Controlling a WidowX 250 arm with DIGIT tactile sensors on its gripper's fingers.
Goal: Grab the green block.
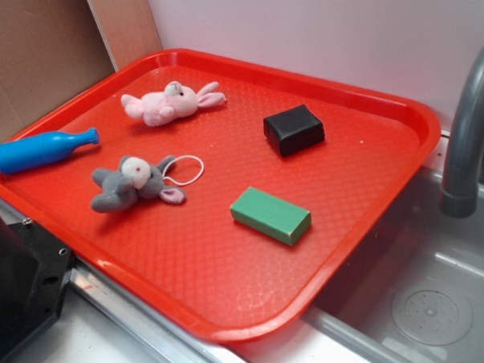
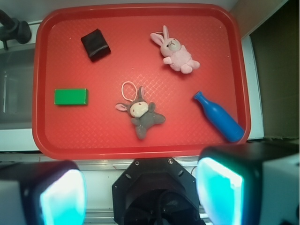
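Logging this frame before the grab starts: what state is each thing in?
green block: flat on the tray, untouched
black block: resting on the tray, apart from the others
pink bunny: lying on its back
grey toy: lying down, white loop beside it
blue bottle: tipped over at the tray's edge
end effector: open, holding nothing

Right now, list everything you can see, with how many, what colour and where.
tray: one, red, on the counter beside the sink
green block: one, green, lying flat on the tray's sink side
black block: one, black, on the tray near the far rim
pink rabbit toy: one, pink, far part of the tray
grey plush toy: one, grey, white loop attached, mid tray
bottle: one, blue, lying against the tray's rim
sink: one, grey metal, with a faucet
gripper: one, black with cyan-lit fingers, open, above the tray's near edge
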